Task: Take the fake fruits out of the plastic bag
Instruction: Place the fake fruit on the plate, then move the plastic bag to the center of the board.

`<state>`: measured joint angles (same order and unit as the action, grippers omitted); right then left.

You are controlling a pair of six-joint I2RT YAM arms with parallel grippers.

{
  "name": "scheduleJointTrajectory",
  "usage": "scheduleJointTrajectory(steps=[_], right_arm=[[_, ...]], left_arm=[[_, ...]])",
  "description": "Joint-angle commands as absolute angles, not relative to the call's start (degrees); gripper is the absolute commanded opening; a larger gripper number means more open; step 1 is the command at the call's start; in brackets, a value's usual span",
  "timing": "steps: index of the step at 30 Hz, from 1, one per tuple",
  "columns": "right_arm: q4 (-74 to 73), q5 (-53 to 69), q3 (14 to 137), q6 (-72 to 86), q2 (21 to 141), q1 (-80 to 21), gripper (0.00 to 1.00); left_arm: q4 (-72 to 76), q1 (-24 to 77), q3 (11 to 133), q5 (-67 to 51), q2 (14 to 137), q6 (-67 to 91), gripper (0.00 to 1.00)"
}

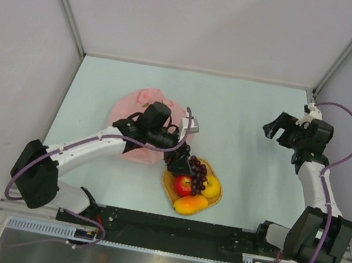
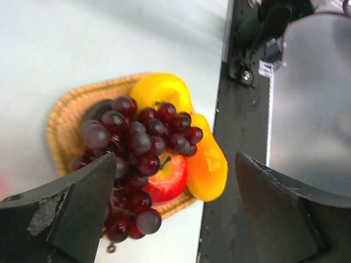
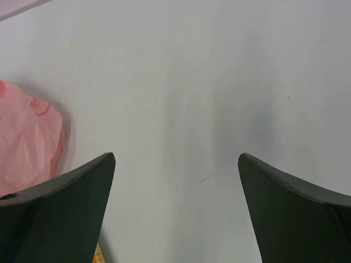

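Observation:
The fake fruits lie heaped on a woven tray (image 1: 167,182): a dark purple grape bunch (image 1: 197,171) on top, a red apple (image 1: 183,185), a yellow round fruit (image 1: 212,187) and an orange-yellow mango (image 1: 191,205). My left gripper (image 1: 177,158) hangs open just over the tray's far-left side. In the left wrist view the grape bunch (image 2: 137,145) rests beside the left finger, with the apple (image 2: 169,183), mango (image 2: 209,164) and yellow fruit (image 2: 162,90) beneath my left gripper (image 2: 175,159). The pink plastic bag (image 1: 129,107) lies crumpled behind the left arm. My right gripper (image 1: 273,129) is open over bare table.
The tray's woven rim (image 2: 59,118) sits close to the black rail (image 2: 238,164) at the table's near edge. The right wrist view shows the plastic bag (image 3: 27,145) at the left and pale tabletop between the wide jaws of my right gripper (image 3: 175,158). Walls enclose the table.

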<state>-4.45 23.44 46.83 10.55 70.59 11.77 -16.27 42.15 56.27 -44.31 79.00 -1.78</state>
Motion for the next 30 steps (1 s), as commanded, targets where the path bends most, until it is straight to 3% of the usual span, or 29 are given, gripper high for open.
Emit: scheduleJointTrajectory(steps=[1, 9, 13, 16, 17, 18, 23, 30], right_arm=[[-3.07, 24.34, 48.78, 10.46, 71.63, 11.95, 1.0], [-5.36, 25.48, 54.14, 9.06, 74.18, 11.87, 1.0], [-7.73, 26.8, 56.16, 7.48, 76.02, 11.16, 0.99], [-7.91, 26.81, 57.57, 6.59, 76.73, 10.29, 1.0], [-7.74, 26.63, 57.83, 6.77, 76.9, 10.11, 1.0], [-7.47, 26.28, 58.09, 6.77, 77.08, 9.93, 1.0], [-6.68, 25.93, 58.27, 7.03, 77.34, 8.88, 1.0], [-5.19, 25.75, 58.97, 7.03, 78.4, 7.91, 1.0]], left_arm=[[-16.17, 38.95, 60.29, -40.0, 71.91, -2.11, 0.95], [-28.28, 24.27, 63.55, -33.04, 63.2, -4.46, 0.9], [-38.73, 20.04, 57.6, -39.26, 55.23, -18.24, 0.76], [-48.58, 20.04, 52.39, -42.18, 52.21, -34.24, 0.54], [-52.87, 20.04, 51.6, -41.75, 52.38, -37.76, 0.14], [-53.61, 20.04, 49.76, -40.62, 52.9, -41.19, 0.0], [-49.49, 19.52, 47.19, -29.29, 64.56, -43.51, 0.0], [-33.94, 16.52, 58.07, -21.64, 79.87, -36.39, 0.0]])
